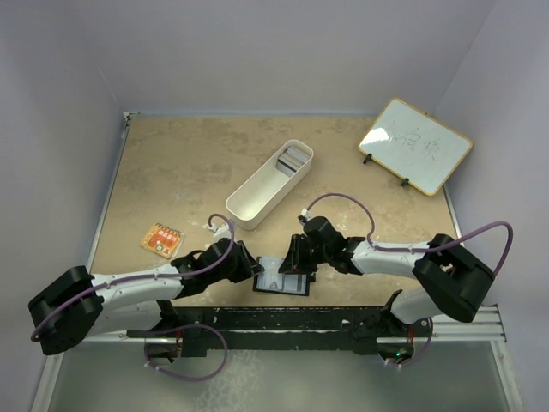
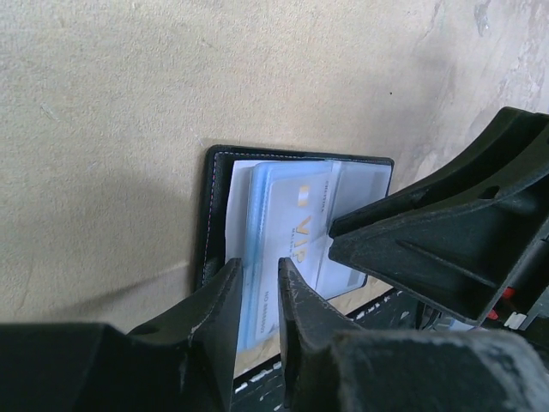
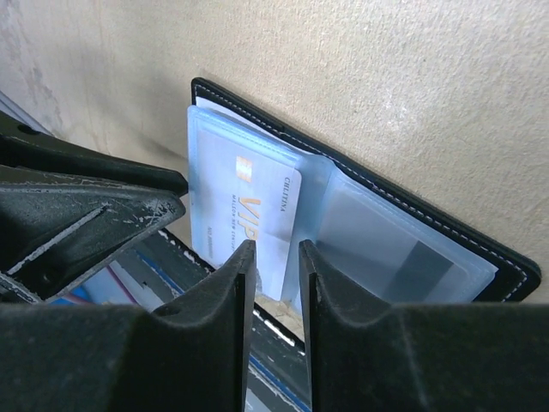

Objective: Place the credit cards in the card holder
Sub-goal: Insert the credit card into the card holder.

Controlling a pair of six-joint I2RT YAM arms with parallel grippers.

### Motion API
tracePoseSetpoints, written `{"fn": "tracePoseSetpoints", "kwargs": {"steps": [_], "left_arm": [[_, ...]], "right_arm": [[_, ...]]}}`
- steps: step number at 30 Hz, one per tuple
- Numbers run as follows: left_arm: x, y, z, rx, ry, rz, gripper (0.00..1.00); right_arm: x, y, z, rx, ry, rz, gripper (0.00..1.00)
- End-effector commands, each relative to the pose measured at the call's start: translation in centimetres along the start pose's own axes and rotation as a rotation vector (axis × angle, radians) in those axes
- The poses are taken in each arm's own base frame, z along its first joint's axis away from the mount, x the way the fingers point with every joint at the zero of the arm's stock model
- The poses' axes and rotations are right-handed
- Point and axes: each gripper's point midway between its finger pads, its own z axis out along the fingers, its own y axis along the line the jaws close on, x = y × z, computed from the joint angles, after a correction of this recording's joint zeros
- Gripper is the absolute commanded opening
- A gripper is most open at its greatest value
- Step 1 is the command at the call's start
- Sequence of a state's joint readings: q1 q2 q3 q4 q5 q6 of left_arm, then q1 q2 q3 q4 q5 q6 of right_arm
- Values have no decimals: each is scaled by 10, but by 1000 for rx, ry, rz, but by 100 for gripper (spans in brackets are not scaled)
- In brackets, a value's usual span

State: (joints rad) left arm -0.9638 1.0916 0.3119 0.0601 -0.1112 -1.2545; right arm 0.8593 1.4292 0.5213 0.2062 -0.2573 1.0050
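The card holder (image 1: 283, 280) lies open near the table's front edge, black rim (image 2: 210, 215) (image 3: 446, 232) outside and clear blue sleeves inside. A pale credit card (image 2: 292, 225) (image 3: 250, 215) with gold lettering shows through its left sleeve. My left gripper (image 1: 255, 271) (image 2: 260, 270) hovers at that sleeve's near edge, jaws a narrow gap apart with nothing pinched. My right gripper (image 1: 297, 263) (image 3: 276, 257) stands over the card's corner by the fold, also slightly open. Its fingers (image 2: 429, 249) come in from the right. More grey credit cards (image 1: 293, 158) stand in the white tray.
The long white tray (image 1: 249, 202) lies diagonally mid-table behind the holder. An orange-yellow card (image 1: 161, 239) sits at the left. A small whiteboard (image 1: 415, 144) stands at the back right. The black mounting rail (image 1: 283, 318) runs just below the holder.
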Motion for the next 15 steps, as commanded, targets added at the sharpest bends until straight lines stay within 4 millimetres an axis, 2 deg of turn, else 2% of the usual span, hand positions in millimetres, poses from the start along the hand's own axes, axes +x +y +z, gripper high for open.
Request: {"fn": "tracePoseSetpoints", "kwargs": {"steps": [1,8,12,15], "left_arm": [[-4,-3,1,8,-22,-4,21],[0,4,2,-11,-11,-12,22],[1,6,3,-12,-9,-13,20],[3,7,4,-12,-2,-15,18]], "right_arm": [[-7,8,-6,2,-28,-23,29],[-5,11,2,-18,-13,-16,21],[-9,19,5,-35,-18,-27,14],[-12,22,8,-41,-17,-31,14]]}}
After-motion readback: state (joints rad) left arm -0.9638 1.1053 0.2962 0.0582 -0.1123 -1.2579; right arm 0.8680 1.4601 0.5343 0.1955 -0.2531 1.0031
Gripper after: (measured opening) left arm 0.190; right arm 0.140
